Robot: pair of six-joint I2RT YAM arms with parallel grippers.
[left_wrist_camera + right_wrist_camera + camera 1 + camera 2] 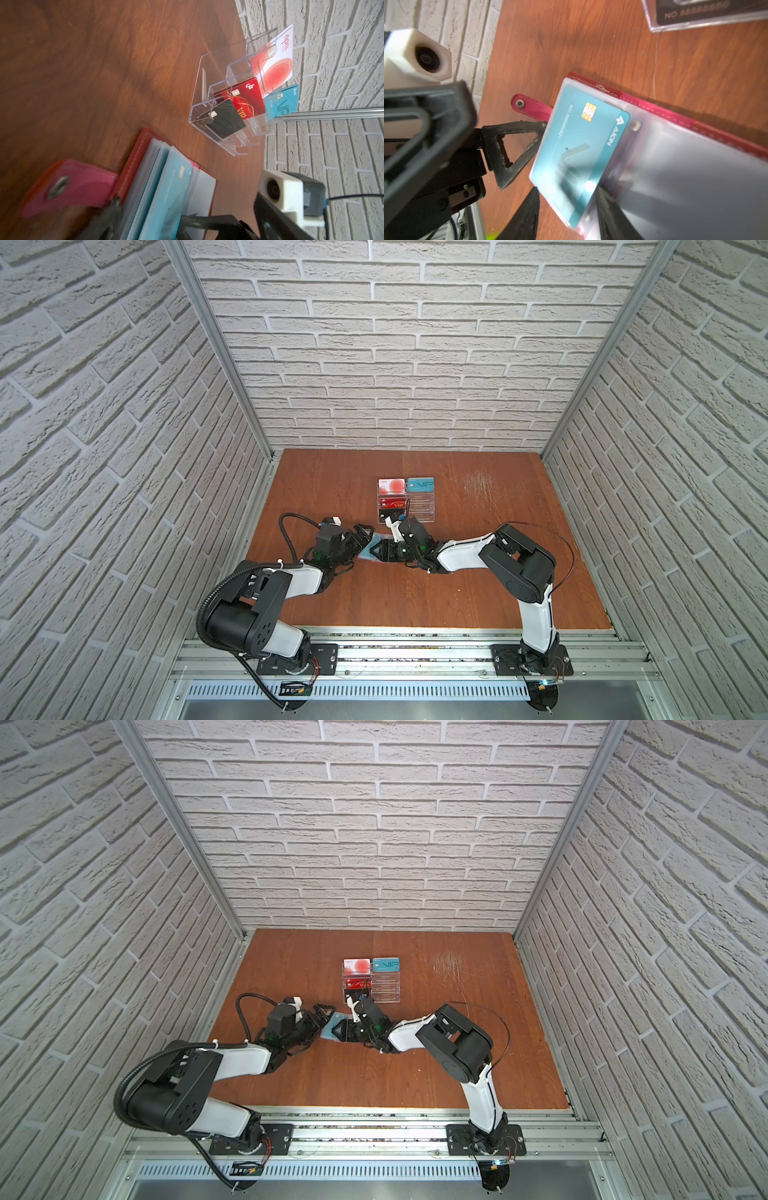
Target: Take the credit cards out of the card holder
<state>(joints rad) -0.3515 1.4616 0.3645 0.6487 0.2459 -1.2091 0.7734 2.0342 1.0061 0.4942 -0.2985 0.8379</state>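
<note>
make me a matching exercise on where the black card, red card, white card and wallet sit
Things:
1. black card
2. red card
3. white card
4. wallet

Places:
a. back tier of the stand
b. lying open on the table
c. front tier of the stand
d. middle tier of the stand

Pairs: 1-c, 2-d, 3-a, 4-b
</note>
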